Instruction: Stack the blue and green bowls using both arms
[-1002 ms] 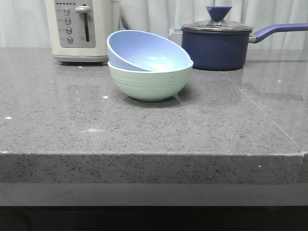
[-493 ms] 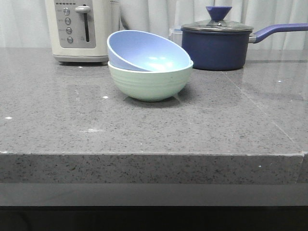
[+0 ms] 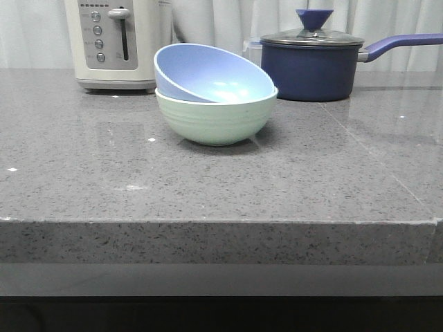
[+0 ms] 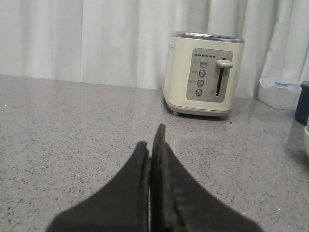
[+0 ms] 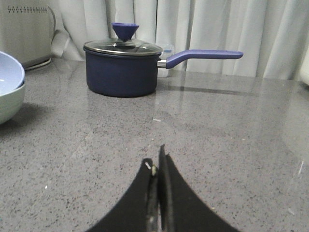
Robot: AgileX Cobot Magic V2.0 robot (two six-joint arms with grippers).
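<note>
The blue bowl (image 3: 208,72) sits tilted inside the green bowl (image 3: 214,121) in the middle of the grey countertop, its left side raised. Both also show at the edge of the right wrist view, the blue bowl (image 5: 8,72) in the green bowl (image 5: 9,104). A sliver of the green bowl (image 4: 307,140) shows in the left wrist view. My left gripper (image 4: 150,137) is shut and empty, low over the counter, away from the bowls. My right gripper (image 5: 155,159) is shut and empty, also apart from them. Neither arm shows in the front view.
A cream toaster (image 3: 118,45) stands at the back left, also in the left wrist view (image 4: 203,75). A dark navy saucepan (image 3: 311,66) with a glass lid and long handle stands at the back right, also in the right wrist view (image 5: 123,70). The counter's front edge (image 3: 221,223) is near.
</note>
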